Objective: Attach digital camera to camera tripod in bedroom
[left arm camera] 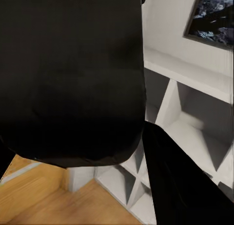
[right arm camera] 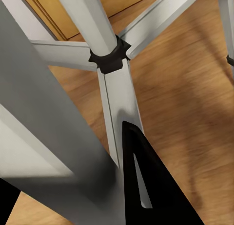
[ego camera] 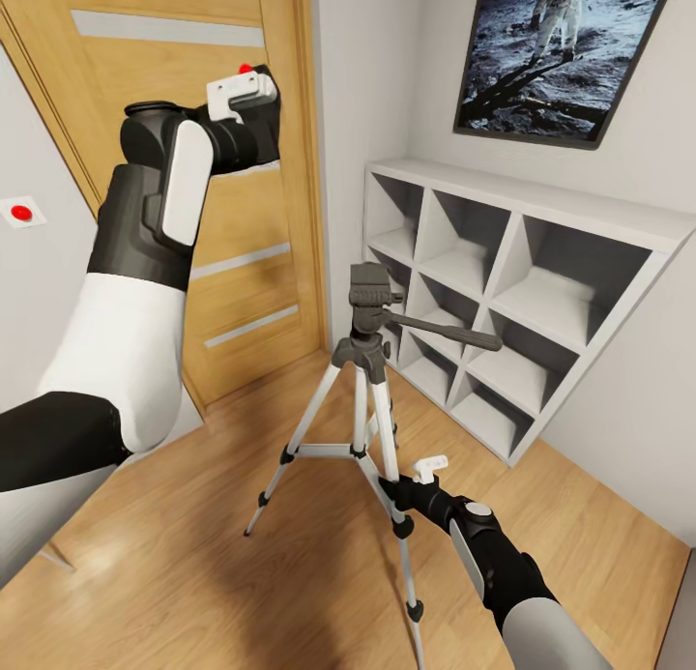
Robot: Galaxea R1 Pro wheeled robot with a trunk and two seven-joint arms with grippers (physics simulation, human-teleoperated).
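Observation:
My left gripper (ego camera: 253, 109) is raised high in front of the wooden door, shut on the digital camera (ego camera: 268, 121), a black body with a red dot on top. In the left wrist view the camera (left arm camera: 73, 74) is a big black mass beside a dark finger (left arm camera: 180, 186). The camera tripod (ego camera: 362, 361) stands on the plank floor at centre, its grey head and long pan handle (ego camera: 449, 334) bare. My right gripper (ego camera: 391, 484) is low, shut on the tripod's front leg. The right wrist view shows that silver leg (right arm camera: 53, 137) against a black finger (right arm camera: 144, 186).
White cube shelves (ego camera: 522, 303) line the wall just behind the tripod, under the astronaut moon poster (ego camera: 561, 51). The wooden door (ego camera: 232, 264) is shut at the left. A white wall plate with a red dot (ego camera: 21, 211) sits left of it. Open floor lies before the tripod.

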